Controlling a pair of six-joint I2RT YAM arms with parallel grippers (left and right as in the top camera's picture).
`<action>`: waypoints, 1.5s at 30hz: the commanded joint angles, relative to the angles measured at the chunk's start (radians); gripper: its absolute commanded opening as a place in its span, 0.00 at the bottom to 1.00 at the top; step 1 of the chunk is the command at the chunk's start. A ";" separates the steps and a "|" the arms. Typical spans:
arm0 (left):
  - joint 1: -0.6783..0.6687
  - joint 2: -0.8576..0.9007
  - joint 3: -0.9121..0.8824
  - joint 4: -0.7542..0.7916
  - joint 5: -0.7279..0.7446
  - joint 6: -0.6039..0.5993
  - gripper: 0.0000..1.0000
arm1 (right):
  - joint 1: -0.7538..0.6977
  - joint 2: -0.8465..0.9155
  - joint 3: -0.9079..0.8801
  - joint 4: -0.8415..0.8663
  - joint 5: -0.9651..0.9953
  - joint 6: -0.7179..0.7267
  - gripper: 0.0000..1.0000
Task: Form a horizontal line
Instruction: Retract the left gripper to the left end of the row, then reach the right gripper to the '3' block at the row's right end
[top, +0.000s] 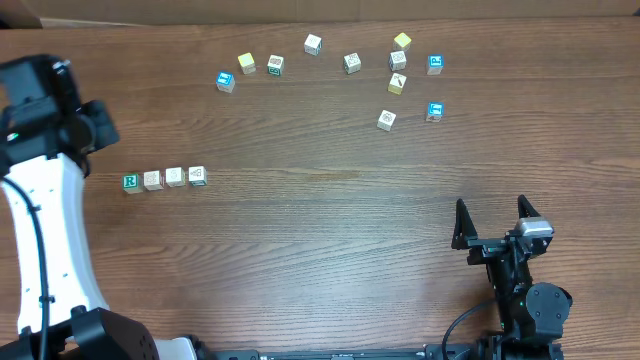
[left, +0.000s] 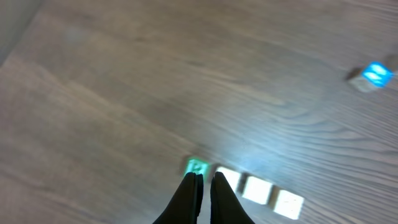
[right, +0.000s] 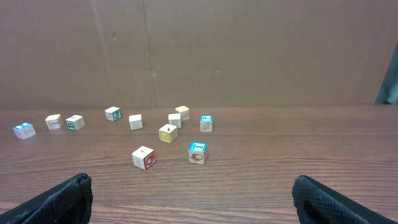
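The left tool is hanging clenched at the bottom middle of its own wrist view, its two dark fingers pressed nearly together and gripping nothing. Their tips are pointing at the near end of the horizontal line. That view is blurred, but they are well above the desk and not touching a cube.

The line is lying on the wooden desk at the left of the overhead view, a little above the middle. It is made of four small cubes sitting just beside one another. The green "R" cube is sitting at the left end and three pale cubes are running off to its right. The row is rising very slightly toward the right. In the left wrist view the green cube is showing just above the fingertips, with the pale ones trailing down to the lower right.

The right tool is resting released at the lower right of the overhead view. Its fingers are spread wide and holding nothing, well apart from the line.

The scattered cubes are lying loose across the top of the overhead view. Among them three blue-faced cubes and three yellow cubes are mixing with pale ones. From the right wrist view they are showing as a loose scatter across the left half of the frame, in front of a brown wall.
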 joint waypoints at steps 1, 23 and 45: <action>0.045 -0.016 -0.013 0.008 0.042 0.047 0.04 | -0.002 -0.006 -0.010 0.015 -0.051 0.018 1.00; 0.100 0.005 -0.048 0.026 0.066 0.063 0.05 | -0.002 0.019 -0.010 0.190 -0.231 0.647 1.00; 0.168 0.016 -0.189 0.087 0.097 0.138 0.05 | 0.200 1.175 0.655 0.327 -0.500 0.434 1.00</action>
